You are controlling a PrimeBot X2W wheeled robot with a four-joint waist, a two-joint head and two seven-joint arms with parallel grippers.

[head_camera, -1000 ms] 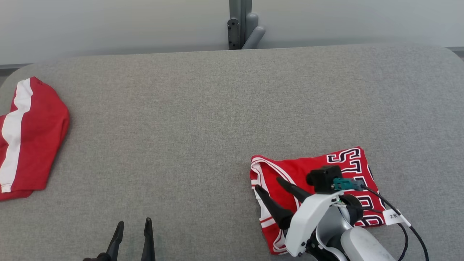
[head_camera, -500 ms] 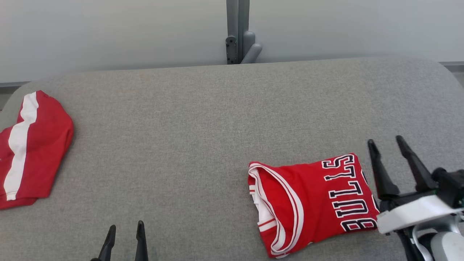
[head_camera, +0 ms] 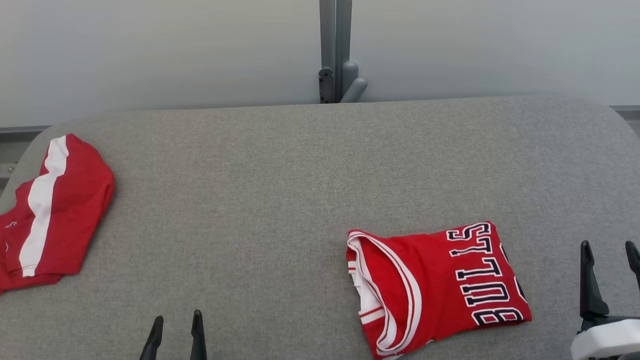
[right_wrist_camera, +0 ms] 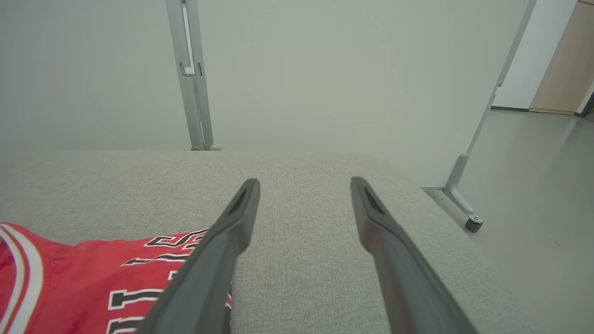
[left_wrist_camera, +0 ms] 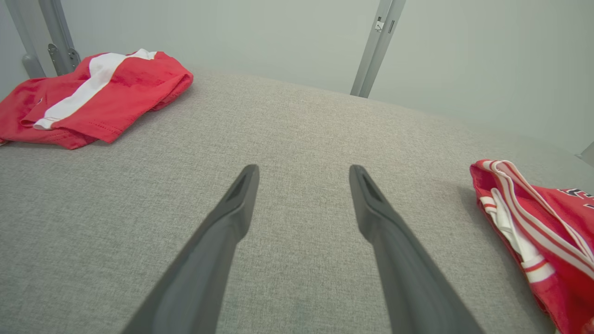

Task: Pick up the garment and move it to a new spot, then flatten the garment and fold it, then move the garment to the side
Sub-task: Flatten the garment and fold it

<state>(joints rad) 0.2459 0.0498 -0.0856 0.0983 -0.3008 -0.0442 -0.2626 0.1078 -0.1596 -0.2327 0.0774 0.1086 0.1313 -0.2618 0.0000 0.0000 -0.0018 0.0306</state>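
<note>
Mostly grey fabric table [head_camera: 280, 200], pale wall [head_camera: 150, 50] behind, folded red jersey [head_camera: 430, 285], left gripper [head_camera: 178, 316] and right gripper [head_camera: 608, 245] jaws apart, empty.

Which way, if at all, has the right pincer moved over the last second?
Yes, rightward. The right pincer was over the red jersey; now it stands open past the jersey's right edge, above the gray table.

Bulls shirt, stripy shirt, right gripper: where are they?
Bulls shirt [head_camera: 435, 282], head view, red front.
Stripy shirt [head_camera: 80, 200], head view, red cloth beside its white stripe.
Right gripper [head_camera: 607, 245], head view, between its open fingertips.
</note>
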